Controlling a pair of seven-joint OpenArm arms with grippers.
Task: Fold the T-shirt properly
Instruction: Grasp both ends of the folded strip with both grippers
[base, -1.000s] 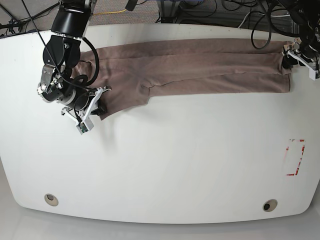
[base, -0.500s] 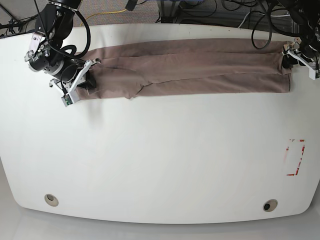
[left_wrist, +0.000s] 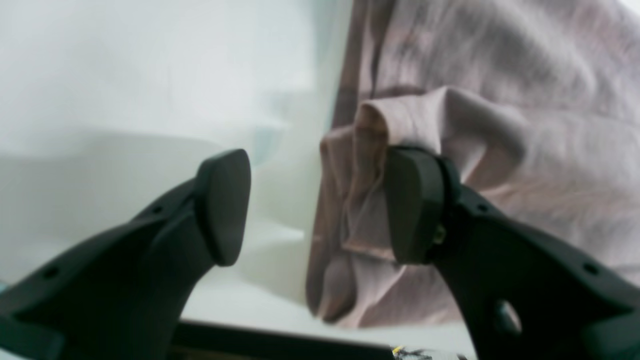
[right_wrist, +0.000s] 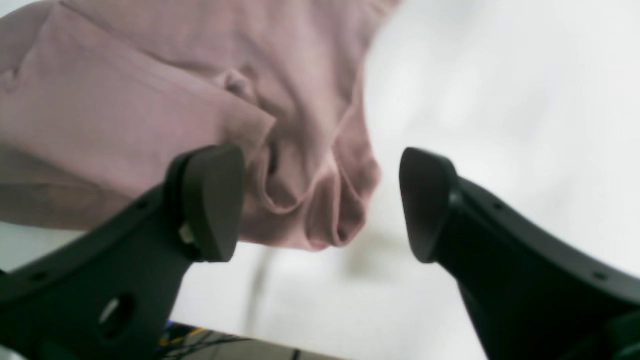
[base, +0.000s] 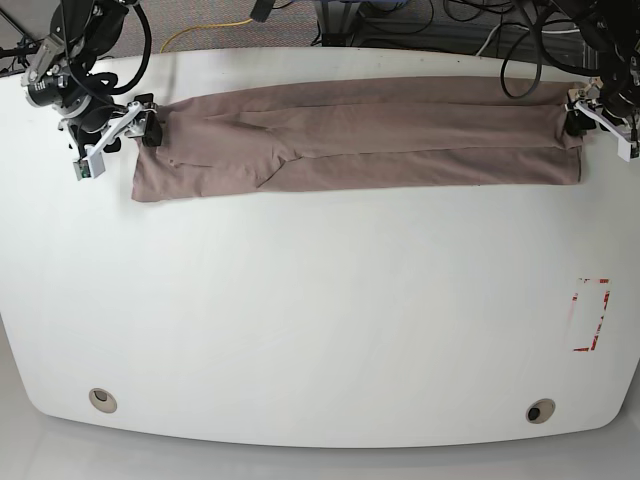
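Left wrist view first: the left claw (left_wrist: 315, 210) stands spread, nothing pinched. One finger (left_wrist: 412, 205) presses against a bunched hem of the T-shirt (left_wrist: 500, 100), the other hangs over the bare desk (left_wrist: 125, 75). The cloth lies mostly ahead of and beside that touching finger, so the claw looks parked at the shirt's end, probably to keep that end from creeping while the far end gets drawn out.

Over to the right wrist view: the right claw (right_wrist: 320, 205) is released too, jaws wide, with a puckered clump of shirt corner (right_wrist: 310, 200) sitting loose between them, nearer one finger (right_wrist: 210, 200) than the other. The folds have the look of fabric freshly dropped (soft, thin stuff, it slumps where it lands).

Now the base view: the T-shirt (base: 360, 130) lies as one long narrow band along the far side of the desk (base: 320, 320), the right claw (base: 140, 122) at one end and the left claw (base: 583, 120) at the other, so the lengthwise folds look done and the crosswise fold is yet to come.

And the change! A second ago the right claw was clamped on the shirt's end, down toward the middle of the desk with the cloth trailing at a slant; it has swung that end outward and back, straightened the band, and let go. The left claw has not budged.
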